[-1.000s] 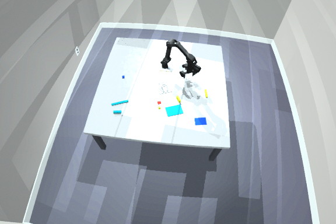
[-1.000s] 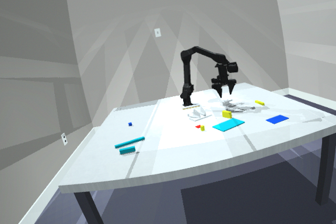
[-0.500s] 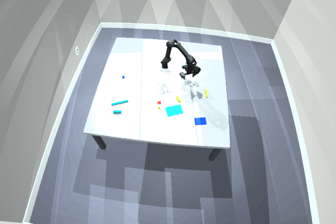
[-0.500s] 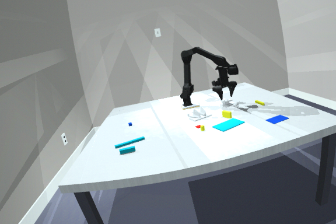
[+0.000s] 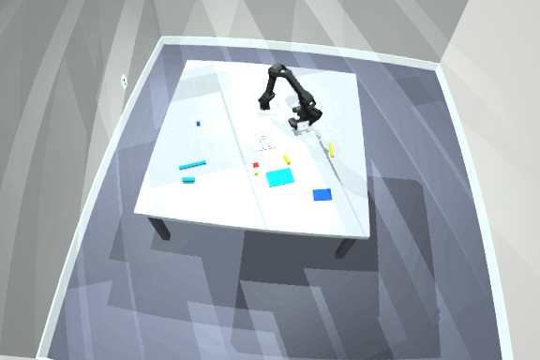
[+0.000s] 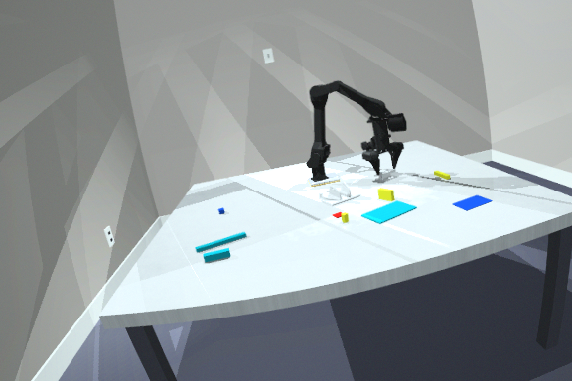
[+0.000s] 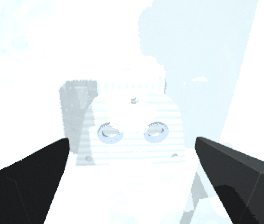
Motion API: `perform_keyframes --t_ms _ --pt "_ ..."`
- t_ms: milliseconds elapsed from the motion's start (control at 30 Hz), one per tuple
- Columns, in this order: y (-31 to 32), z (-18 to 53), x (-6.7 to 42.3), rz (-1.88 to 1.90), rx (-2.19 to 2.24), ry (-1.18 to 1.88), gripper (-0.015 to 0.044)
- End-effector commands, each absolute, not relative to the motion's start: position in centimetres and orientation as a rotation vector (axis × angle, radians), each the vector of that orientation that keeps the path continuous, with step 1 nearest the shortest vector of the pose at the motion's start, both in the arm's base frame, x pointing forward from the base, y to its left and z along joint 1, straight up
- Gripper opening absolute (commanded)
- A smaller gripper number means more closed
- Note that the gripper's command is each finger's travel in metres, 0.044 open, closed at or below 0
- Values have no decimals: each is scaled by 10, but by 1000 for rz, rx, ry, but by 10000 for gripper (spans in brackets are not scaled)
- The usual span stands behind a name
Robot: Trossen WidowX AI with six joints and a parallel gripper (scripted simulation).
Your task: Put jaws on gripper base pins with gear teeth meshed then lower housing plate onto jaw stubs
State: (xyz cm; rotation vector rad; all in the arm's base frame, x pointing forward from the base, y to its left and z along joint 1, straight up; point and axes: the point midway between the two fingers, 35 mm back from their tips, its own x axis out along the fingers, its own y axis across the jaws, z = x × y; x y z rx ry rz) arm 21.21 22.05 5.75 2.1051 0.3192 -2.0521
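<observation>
My gripper (image 5: 302, 127) (image 6: 386, 171) (image 7: 134, 143) is open and empty, pointing down with its fingertips low over the table. Between and just beyond the fingertips in the wrist view lies a pale ribbed part (image 7: 133, 115) (image 6: 383, 178) with two round holes; it looks like the housing plate. The fingers stand on either side of it, apart from it. A white assembly (image 5: 264, 142) (image 6: 338, 194) lies nearer the middle of the table; it looks like the gripper base with curved jaws on it. Glare hides its pins and gear teeth, so whether they mesh cannot be told.
A yellow block (image 5: 287, 159) (image 6: 386, 194), a cyan plate (image 5: 280, 177) (image 6: 388, 212) and a red piece (image 5: 255, 165) lie near the assembly. A blue plate (image 5: 322, 194) and yellow bar (image 5: 331, 150) lie right. Teal bars (image 5: 192, 165) (image 5: 188, 180) and a blue cube (image 5: 198, 123) lie left.
</observation>
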Motion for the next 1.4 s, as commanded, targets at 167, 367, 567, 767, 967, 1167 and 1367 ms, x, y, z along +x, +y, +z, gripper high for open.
perform_keyframes --t_ms 167,367,567,767,967,1167,1367 --pt "220 42 212 -2050 2096 320 440" --pt "220 40 211 -2050 2096 320 440" --pt "220 40 211 -2050 2096 320 440" --pt "220 39 211 -2050 2096 320 440" --pt "220 39 211 -2050 2096 320 440" --pt "220 40 211 -2056 2099 315 407" --pt "220 40 211 -2056 2099 315 367"
